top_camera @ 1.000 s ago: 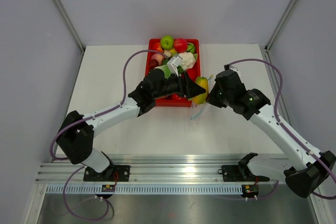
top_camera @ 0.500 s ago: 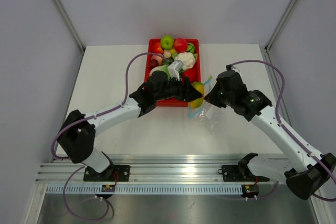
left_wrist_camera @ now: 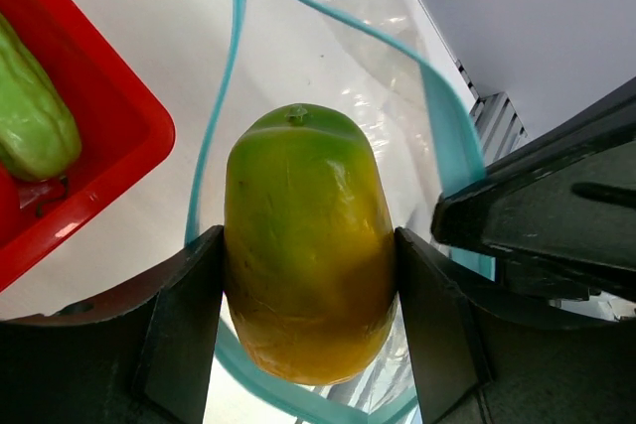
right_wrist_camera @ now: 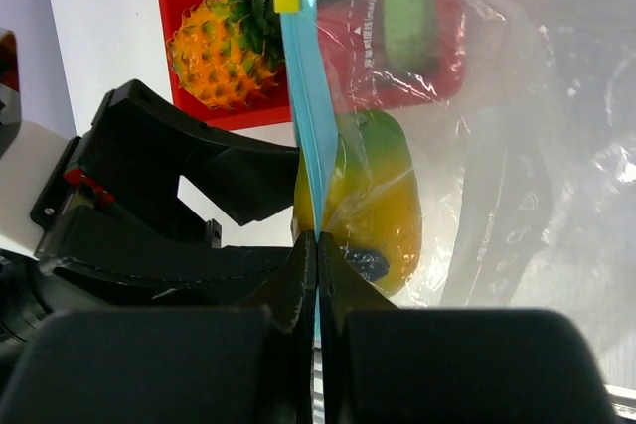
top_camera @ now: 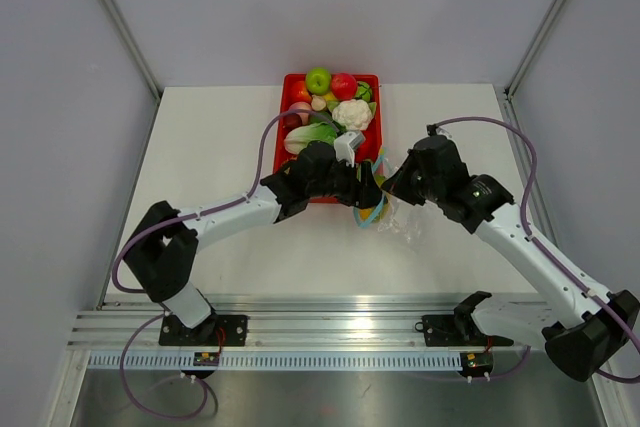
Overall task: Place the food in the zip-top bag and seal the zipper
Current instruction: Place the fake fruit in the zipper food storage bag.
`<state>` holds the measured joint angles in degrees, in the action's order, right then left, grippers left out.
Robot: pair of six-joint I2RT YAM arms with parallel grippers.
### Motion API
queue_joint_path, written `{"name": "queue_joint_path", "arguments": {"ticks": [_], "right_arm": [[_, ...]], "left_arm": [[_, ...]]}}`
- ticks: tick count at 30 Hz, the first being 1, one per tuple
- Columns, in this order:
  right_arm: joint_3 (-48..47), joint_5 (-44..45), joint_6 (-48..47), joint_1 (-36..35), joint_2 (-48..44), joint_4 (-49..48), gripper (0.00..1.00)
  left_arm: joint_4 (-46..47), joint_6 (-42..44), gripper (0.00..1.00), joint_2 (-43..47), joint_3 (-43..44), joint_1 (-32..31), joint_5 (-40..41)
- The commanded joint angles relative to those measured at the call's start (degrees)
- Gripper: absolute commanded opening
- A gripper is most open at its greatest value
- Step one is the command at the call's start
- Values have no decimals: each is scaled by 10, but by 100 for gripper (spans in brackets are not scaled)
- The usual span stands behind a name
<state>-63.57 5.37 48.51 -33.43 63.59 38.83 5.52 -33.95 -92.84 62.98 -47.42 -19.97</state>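
My left gripper [left_wrist_camera: 308,320] is shut on a green-to-orange toy mango [left_wrist_camera: 306,240] and holds it in the open mouth of the clear zip-top bag [left_wrist_camera: 378,57]; the teal zipper strip [left_wrist_camera: 224,96] loops around the fruit. My right gripper [right_wrist_camera: 316,250] is shut on the zipper strip [right_wrist_camera: 303,96] and holds the bag's mouth up; the mango [right_wrist_camera: 383,206] shows through the plastic. In the top view the two grippers meet at the bag [top_camera: 400,215], just right of the red tray's front corner. More food, such as a green apple [top_camera: 318,79], tomato [top_camera: 344,84] and cauliflower [top_camera: 353,113], lies in the tray.
The red tray [top_camera: 292,79] stands at the back middle of the white table, close behind both grippers. A green vegetable [left_wrist_camera: 35,121] lies in the tray's corner [left_wrist_camera: 119,161]. A spiky orange toy fruit [right_wrist_camera: 221,47] sits in the tray. Metal rail along the near edge [top_camera: 330,332].
My left gripper has moved down with the mango, from over the tray's front edge into the bag's mouth. The right gripper has kept hold of the zipper, shifting slightly left.
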Motion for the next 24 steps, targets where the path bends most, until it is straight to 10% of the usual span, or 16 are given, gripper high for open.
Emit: {"name": "queue_joint_path", "arguments": {"ticks": [1, 7, 10, 11, 13, 24], "right_arm": [[5, -14, 7, 1, 0, -36, 0], [28, -23, 13, 1, -11, -51, 0], [34, -24, 14, 1, -15, -51, 0], [34, -22, 15, 1, -16, -51, 0], [34, -20, 13, 2, -17, -49, 0], [41, -30, 13, 5, -14, -60, 0]], "left_arm": [[13, 15, 0, 9, 35, -3, -21], [23, 6, 1, -1, 54, -3, -48], [-9, 15, 32, -20, 79, -4, -58], [-16, 19, 58, -22, 83, -4, -60], [-31, 27, 68, -22, 91, -5, -62], [-101, 71, 86, 9, 115, -6, -46]]}}
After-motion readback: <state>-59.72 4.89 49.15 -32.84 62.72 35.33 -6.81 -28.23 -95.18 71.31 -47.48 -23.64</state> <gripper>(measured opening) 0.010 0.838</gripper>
